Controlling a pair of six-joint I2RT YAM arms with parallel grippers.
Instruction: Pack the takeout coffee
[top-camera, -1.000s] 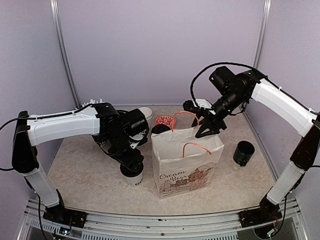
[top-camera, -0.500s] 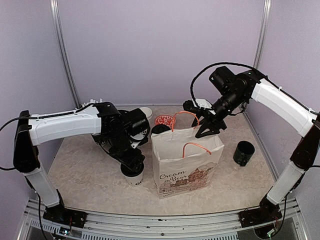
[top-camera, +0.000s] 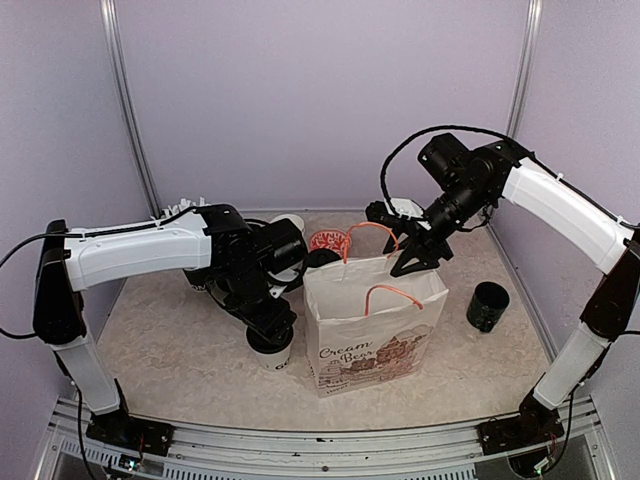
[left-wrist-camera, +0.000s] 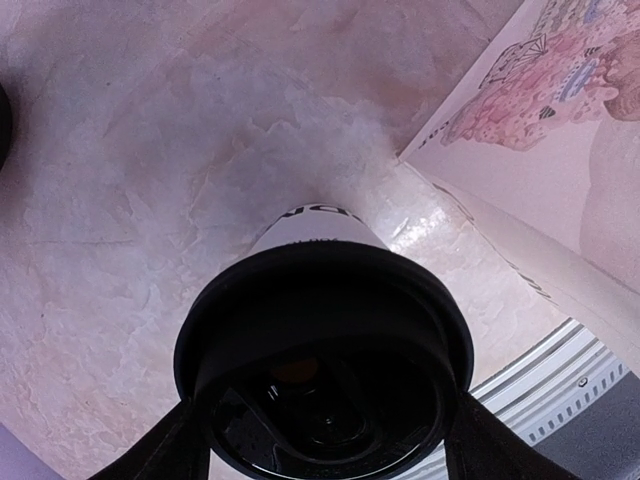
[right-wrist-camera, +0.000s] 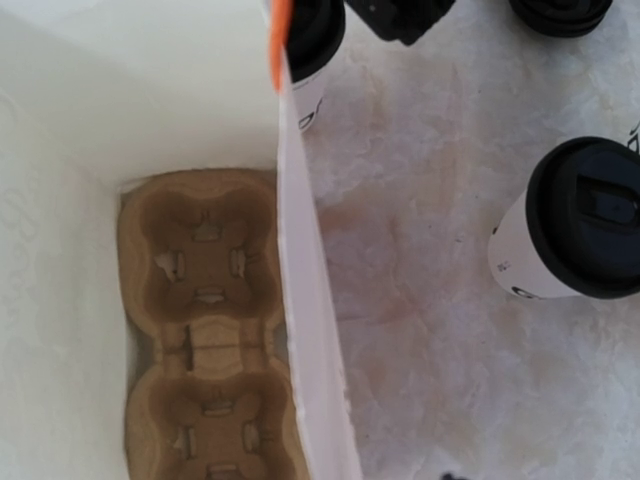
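One takeout coffee cup (top-camera: 275, 357), white with a black lid (left-wrist-camera: 320, 330), stands just left of the white paper bag (top-camera: 370, 325). My left gripper (top-camera: 268, 335) comes down over it, and its fingers (left-wrist-camera: 180, 445) press both sides of the lid. A second lidded cup (right-wrist-camera: 575, 220) stands behind the bag's left corner (top-camera: 320, 258). My right gripper (top-camera: 417, 257) sits at the bag's rear rim by the orange handle. Its jaws stand apart astride the bag wall (right-wrist-camera: 310, 330). A brown cup carrier (right-wrist-camera: 205, 330) lies on the bag's floor.
A black pot (top-camera: 487, 305) stands right of the bag. A red-patterned item (top-camera: 328, 240) and a white-rimmed cup (top-camera: 291, 224) sit behind the bag. The table's front rail (left-wrist-camera: 570, 400) lies close to the held cup.
My left arm has shifted slightly right, bringing the cup nearer the bag. The right arm and the bag have not moved.
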